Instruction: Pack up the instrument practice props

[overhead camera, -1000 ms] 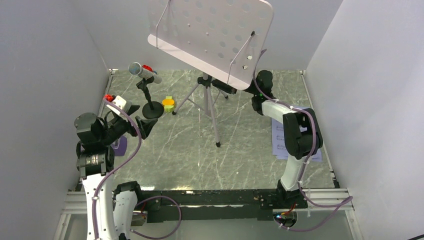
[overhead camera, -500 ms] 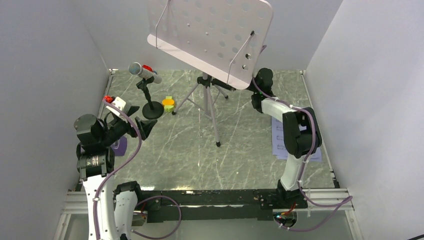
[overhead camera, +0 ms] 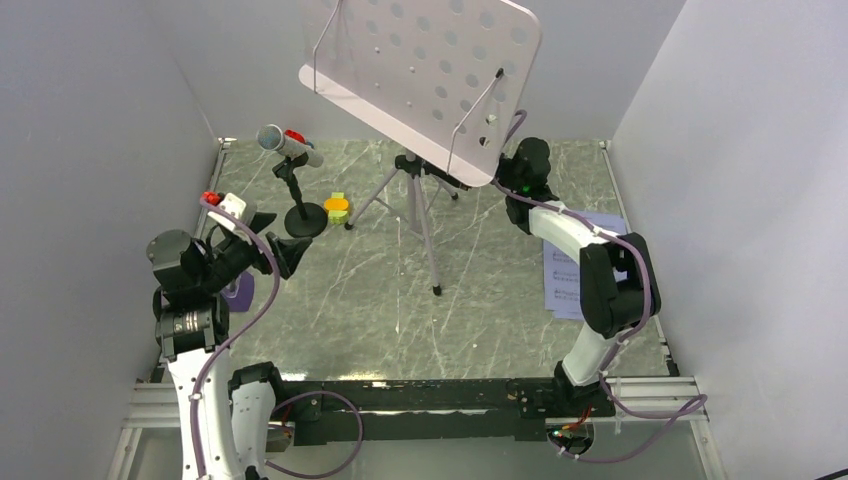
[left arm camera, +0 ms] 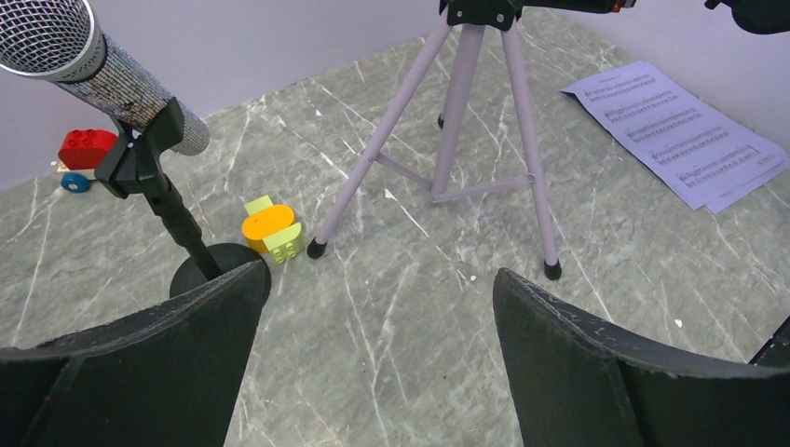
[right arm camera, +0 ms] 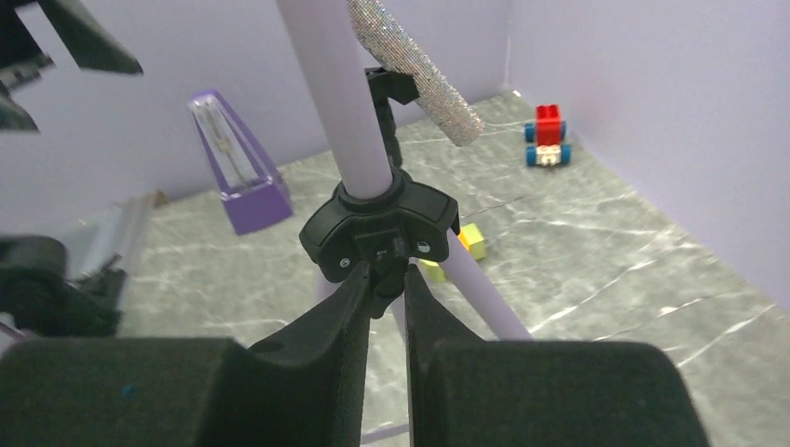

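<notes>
Step in hand: folding music stand (overhead camera: 420, 75), which stands at 12 o'clock in top view; right claw (right arm camera: 389, 289) pinched tight on small tab of its black collar (right arm camera: 377, 223); left claw (left arm camera: 375, 279) gaping, empty, hovering near microphone (overhead camera: 288, 145) at 10 o'clock. Next move, likely: loosen collar; calls for firm pinch without tipping stand. Pages (overhead camera: 565, 275) flat at 3 o'clock; metronome (right arm camera: 233, 163) at 8 o'clock. Versus second ago: right jaws narrower; right elbow swung outward; stand nudged slightly.
</notes>
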`<state>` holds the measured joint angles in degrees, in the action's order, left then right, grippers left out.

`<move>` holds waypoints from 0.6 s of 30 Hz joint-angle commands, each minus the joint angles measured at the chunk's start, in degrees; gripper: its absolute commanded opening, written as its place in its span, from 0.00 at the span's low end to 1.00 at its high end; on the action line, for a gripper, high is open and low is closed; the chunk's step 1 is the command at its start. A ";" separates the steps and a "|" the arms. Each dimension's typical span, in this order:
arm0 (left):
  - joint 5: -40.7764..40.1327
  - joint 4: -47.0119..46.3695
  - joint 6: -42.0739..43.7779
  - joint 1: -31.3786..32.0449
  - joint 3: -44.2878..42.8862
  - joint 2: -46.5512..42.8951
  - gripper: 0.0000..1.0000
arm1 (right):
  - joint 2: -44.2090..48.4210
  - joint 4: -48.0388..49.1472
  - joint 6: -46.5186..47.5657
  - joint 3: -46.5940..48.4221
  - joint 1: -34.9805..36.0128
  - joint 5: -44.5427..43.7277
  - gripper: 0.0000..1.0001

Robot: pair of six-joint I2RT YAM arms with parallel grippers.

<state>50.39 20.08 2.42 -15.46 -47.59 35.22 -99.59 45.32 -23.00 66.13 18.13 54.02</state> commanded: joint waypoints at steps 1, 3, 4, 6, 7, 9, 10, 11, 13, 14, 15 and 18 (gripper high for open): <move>1.76 -2.71 -1.98 -1.09 -0.87 1.34 0.96 | -0.15 -8.63 22.93 0.38 0.83 1.52 0.00; 1.45 -2.31 -1.71 -1.47 -1.64 1.98 0.96 | -0.72 -10.40 27.90 0.81 1.07 0.72 0.00; 1.20 -2.06 -1.45 -1.64 -2.08 2.29 0.96 | -0.88 -11.73 30.83 1.05 1.30 0.81 0.00; 0.87 -1.38 -0.77 -2.16 -3.23 2.75 0.96 | -0.90 -15.91 39.69 1.86 1.90 0.72 0.00; 0.74 -0.95 -0.49 -2.32 -3.62 2.94 0.96 | -0.92 -18.01 43.15 2.30 2.13 0.51 0.00; 0.61 -0.26 -0.16 -2.66 -4.26 3.16 0.96 | -0.73 -22.15 50.54 2.80 2.30 0.30 0.00; 0.63 0.07 -0.06 -2.76 -4.72 3.38 0.96 | -0.43 -24.25 54.55 2.79 2.31 -0.08 0.00; 0.67 0.51 -0.04 -2.81 -5.30 3.63 0.96 | 0.02 -26.34 59.42 2.59 2.41 -0.40 0.00; 1.08 1.41 -0.19 -2.82 -6.67 4.29 0.96 | 0.78 -31.76 69.47 2.70 2.44 -0.95 0.00; 1.18 1.60 -0.22 -2.83 -7.23 4.51 0.96 | 1.06 -33.87 73.89 2.77 2.44 -1.70 0.00; 1.15 1.66 -0.22 -2.82 -7.62 4.65 0.96 | 1.55 -35.72 78.35 2.66 2.44 -2.06 0.00; 0.94 1.18 -0.38 -2.97 -7.45 4.31 0.96 | 3.35 -40.16 91.18 1.60 2.44 -2.99 0.00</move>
<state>50.70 21.74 2.15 -17.96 -53.08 39.64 -96.14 20.56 38.48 70.32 20.29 55.64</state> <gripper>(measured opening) 0.959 0.163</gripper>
